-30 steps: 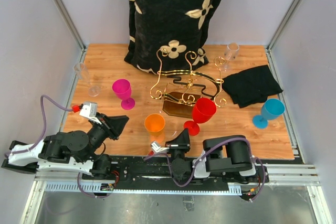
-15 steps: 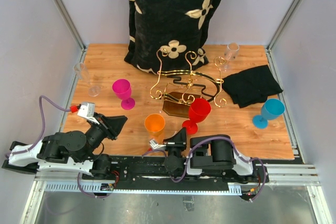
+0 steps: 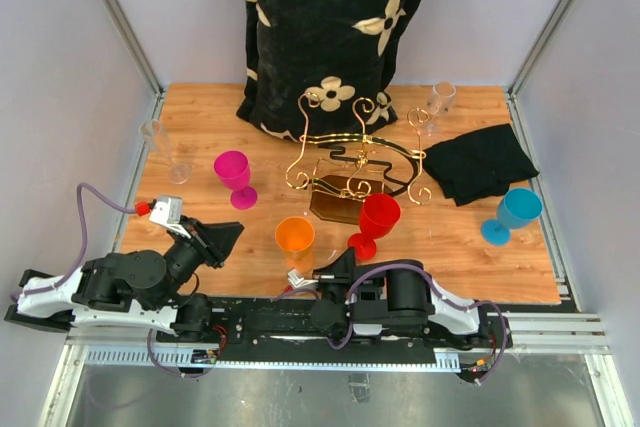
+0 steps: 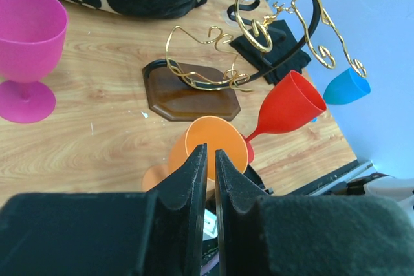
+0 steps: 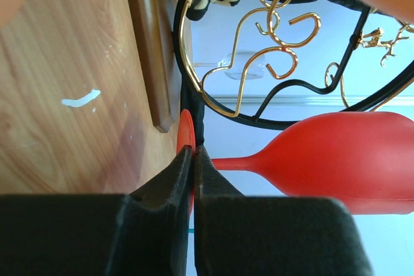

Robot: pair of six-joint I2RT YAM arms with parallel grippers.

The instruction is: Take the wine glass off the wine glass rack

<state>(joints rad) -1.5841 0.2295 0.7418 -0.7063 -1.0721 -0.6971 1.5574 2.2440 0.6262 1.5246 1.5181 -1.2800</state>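
The right gripper [image 5: 193, 152], pinching the red wine glass [image 3: 380, 215] by its foot, has lowered it towards the table, seemingly free of the wine glass rack [image 3: 330, 207].

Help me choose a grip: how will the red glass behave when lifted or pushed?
The red glass looks like coloured plastic, so probably light, stiff, not brittle. Wide bowl over a thin stem and small foot: likely top-heavy, tips easily; it is upright now. Smooth surface may slip.

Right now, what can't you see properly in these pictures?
Left wrist view: most of the foot of the red wine glass, behind the orange cup.
Right wrist view: its rim, cut off by the right edge.
Top view: where the right gripper meets the foot, too small and dark.
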